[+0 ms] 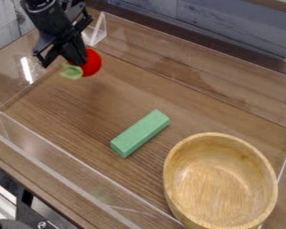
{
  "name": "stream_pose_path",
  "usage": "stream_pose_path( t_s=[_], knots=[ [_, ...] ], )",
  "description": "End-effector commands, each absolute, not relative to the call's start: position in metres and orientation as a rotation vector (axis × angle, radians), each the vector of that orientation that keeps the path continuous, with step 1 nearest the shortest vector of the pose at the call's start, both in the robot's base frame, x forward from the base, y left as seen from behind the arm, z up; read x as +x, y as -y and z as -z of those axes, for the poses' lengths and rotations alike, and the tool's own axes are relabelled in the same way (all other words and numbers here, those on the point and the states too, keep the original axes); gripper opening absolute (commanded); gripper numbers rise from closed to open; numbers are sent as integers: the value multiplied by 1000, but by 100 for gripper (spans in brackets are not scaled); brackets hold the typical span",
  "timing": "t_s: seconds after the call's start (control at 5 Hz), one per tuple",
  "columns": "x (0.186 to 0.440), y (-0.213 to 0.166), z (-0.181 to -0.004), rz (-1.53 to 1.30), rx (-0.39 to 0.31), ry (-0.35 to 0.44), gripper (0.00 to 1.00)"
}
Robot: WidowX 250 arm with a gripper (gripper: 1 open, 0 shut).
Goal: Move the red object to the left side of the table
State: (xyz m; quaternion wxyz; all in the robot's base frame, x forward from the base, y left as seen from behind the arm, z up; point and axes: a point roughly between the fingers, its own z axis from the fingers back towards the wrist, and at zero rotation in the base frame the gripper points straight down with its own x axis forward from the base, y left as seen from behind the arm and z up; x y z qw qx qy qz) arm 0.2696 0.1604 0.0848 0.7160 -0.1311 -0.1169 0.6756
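Observation:
The red object [90, 61], a small rounded toy with a green leafy end [71, 71], hangs just above the table [206, 98] near its far left corner. My black gripper [69, 55] comes down from the upper left and is shut on it, with the toy showing at the fingers' right side. The fingertips themselves are partly hidden behind the toy.
A green rectangular block [139, 132] lies at the table's middle. A wooden bowl [221, 184] sits at the front right. Clear acrylic walls [26, 70] edge the table, with the left wall close beside the gripper.

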Motion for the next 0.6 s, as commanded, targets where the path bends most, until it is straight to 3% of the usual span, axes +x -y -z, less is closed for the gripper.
stream_pose_path(
  t_s=[0.0, 0.4],
  knots=[
    [271, -171, -87, -1509, -276, 312, 0],
    [264, -169, -61, -1436, -252, 320, 0]
  ],
)
